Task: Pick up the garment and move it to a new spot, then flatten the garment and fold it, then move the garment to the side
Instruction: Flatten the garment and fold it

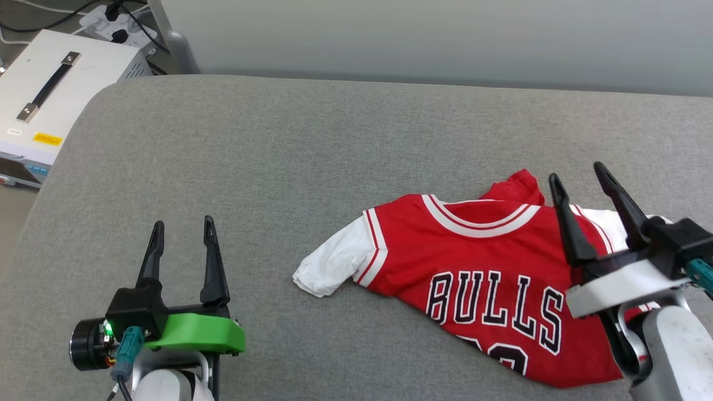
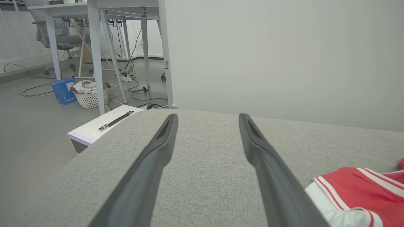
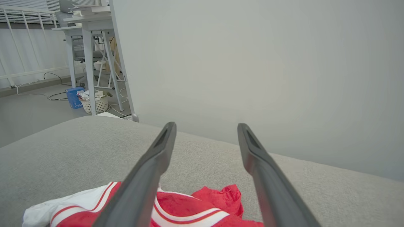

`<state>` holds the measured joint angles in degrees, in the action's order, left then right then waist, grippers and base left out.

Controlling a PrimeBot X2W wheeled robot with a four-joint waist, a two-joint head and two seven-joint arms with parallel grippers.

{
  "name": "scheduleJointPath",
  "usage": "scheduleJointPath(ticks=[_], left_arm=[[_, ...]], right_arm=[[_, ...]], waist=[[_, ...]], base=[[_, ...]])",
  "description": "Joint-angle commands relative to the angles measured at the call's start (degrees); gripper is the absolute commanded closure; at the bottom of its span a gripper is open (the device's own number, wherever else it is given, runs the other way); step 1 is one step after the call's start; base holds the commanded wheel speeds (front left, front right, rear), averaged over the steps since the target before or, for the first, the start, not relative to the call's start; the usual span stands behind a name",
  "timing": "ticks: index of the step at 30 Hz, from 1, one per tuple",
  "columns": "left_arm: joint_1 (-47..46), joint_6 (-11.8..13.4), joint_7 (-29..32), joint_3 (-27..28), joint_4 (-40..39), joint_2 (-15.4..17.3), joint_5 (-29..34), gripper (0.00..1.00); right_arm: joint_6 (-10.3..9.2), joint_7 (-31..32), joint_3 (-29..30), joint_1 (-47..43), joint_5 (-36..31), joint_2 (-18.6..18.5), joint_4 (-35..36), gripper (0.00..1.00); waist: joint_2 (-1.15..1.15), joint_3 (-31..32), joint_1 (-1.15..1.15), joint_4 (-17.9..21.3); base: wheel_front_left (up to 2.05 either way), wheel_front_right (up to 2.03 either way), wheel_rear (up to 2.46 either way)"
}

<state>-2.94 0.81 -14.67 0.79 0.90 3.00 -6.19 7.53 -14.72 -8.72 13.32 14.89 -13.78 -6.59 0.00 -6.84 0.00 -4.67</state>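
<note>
Right claw (image 1: 576, 172): spread wide, nothing between fingers; hung at 3 o'clock of head view, over garment's (image 1: 473, 262) collar-side shoulder.
Left claw (image 1: 184, 221): likewise spread wide and empty; sat at 7 o'clock, well apart from garment.
Garment: red, white sleeves, striped trim, black "BULLS" lettering; lay chest-up and partly rumpled at 4 to 5 o'clock on grey bench (image 1: 278, 167), one white sleeve pointed toward 9 o'clock.
White box (image 1: 50, 94) with black handle: stood beside bench at 10 o'clock.
</note>
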Motion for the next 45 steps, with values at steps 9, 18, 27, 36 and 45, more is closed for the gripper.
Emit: scheduleJointPath(ticks=[9,18,27,36,45], left_arm=[[-1.44,-3.14,-0.33,1.01,-0.28,0.31,1.20,0.00],[-10.63,-7.68,1.90,-4.05,6.31,5.89,0.35,0.00],[-30.40,-8.27,26.45,-22.04,6.23,18.95,-18.07,0.00],[-43.15,-8.29,54.82,-39.91,6.66,29.13,-36.11,0.00],[-42.13,-8.29,61.72,-50.49,8.46,34.77,-43.65,0.00]], right_arm=[[-0.04,-0.28,9.38,-8.92,-3.09,4.33,4.35,0.00],[-0.04,-0.28,10.02,-9.48,-4.73,4.64,5.81,0.00],[-0.04,-0.28,8.84,-6.95,-6.15,3.31,6.62,0.00],[-0.04,-0.28,7.21,-4.05,-7.06,2.51,6.61,0.00],[-0.04,-0.28,7.86,-3.02,-7.03,2.94,6.45,0.00]], waist=[[0.00,-0.26,0.00,2.40],[0.00,-2.10,0.00,3.55],[0.00,-5.59,0.00,4.22],[0.00,-9.00,0.00,6.50],[0.00,-11.20,0.00,8.29]], base=[[0.00,0.00,0.00],[0.00,0.00,0.00],[0.00,0.00,0.00],[0.00,0.00,0.00],[0.00,0.00,0.00]])
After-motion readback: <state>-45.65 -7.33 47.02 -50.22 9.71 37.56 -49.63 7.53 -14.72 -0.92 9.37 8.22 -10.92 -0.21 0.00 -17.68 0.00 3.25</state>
